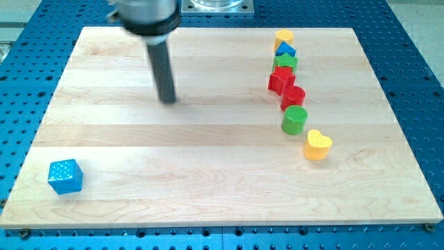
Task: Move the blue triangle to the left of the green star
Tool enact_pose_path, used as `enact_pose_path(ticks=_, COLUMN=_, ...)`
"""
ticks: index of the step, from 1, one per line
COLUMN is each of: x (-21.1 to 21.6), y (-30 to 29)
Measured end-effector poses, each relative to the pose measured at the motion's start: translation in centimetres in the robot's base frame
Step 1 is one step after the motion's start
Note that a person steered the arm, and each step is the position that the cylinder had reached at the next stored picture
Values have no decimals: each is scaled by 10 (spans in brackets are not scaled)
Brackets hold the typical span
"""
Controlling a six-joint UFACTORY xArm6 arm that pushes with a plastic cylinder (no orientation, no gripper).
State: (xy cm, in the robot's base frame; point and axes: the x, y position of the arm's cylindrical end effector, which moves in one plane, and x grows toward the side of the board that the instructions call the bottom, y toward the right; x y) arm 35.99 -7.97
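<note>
The blue triangle [285,50] lies near the view's top right, wedged between a yellow block [284,37] above it and the green star [285,62] just below it, touching both. My tip [168,99] rests on the wooden board [208,173] well to the view's left of these blocks, far from all of them.
Below the green star a line of blocks runs down: a red star-like block [280,80], a red cylinder [293,96], a green cylinder [295,119] and a yellow heart [318,144]. A blue cube [65,176] sits at the view's bottom left.
</note>
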Motion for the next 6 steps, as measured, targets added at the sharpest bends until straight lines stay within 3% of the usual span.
enact_pose_path(ticks=2, x=-168, y=145)
enact_pose_path(ticks=4, x=-135, y=283)
enact_pose_path(ticks=6, x=-81, y=195)
